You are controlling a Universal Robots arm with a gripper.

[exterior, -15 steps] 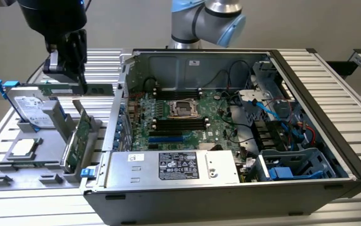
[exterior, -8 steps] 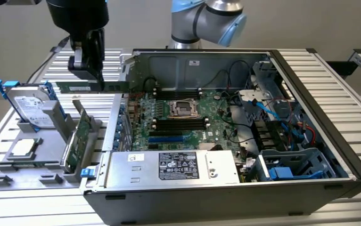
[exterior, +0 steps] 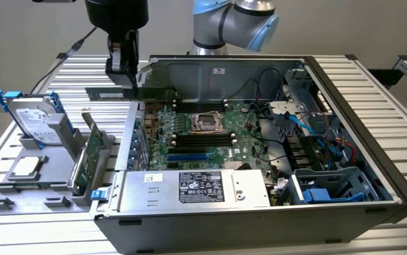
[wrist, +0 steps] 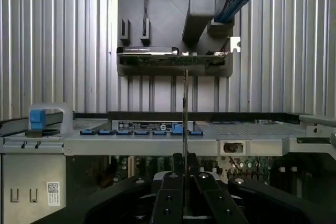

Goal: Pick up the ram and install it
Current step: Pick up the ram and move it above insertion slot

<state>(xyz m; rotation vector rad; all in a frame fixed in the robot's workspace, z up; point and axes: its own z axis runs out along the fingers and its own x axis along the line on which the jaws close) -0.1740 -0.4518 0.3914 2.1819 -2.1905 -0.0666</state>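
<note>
The ram (exterior: pixel 104 94) is a slim green stick held level in the air by my gripper (exterior: pixel 124 79), which is shut on it. It hangs over the case's edge on the exterior view's left, above the rim and apart from the motherboard (exterior: pixel 221 123). The dark memory slots (exterior: pixel 202 139) lie lower, beside the processor socket (exterior: pixel 207 122). In the wrist view the ram (wrist: pixel 185 119) appears edge-on as a thin line running out from between my gripper (wrist: pixel 185 163) fingers, over the case rim (wrist: pixel 157 139).
The open computer case (exterior: pixel 345 111) holds a power supply (exterior: pixel 196 187), cables and a blue drive cage (exterior: pixel 324 188). On the exterior view's left, a grey holder tray (exterior: pixel 5 204) carries a hard drive (exterior: pixel 37 125), a processor chip (exterior: pixel 26 167) and an upright expansion card (exterior: pixel 90 154).
</note>
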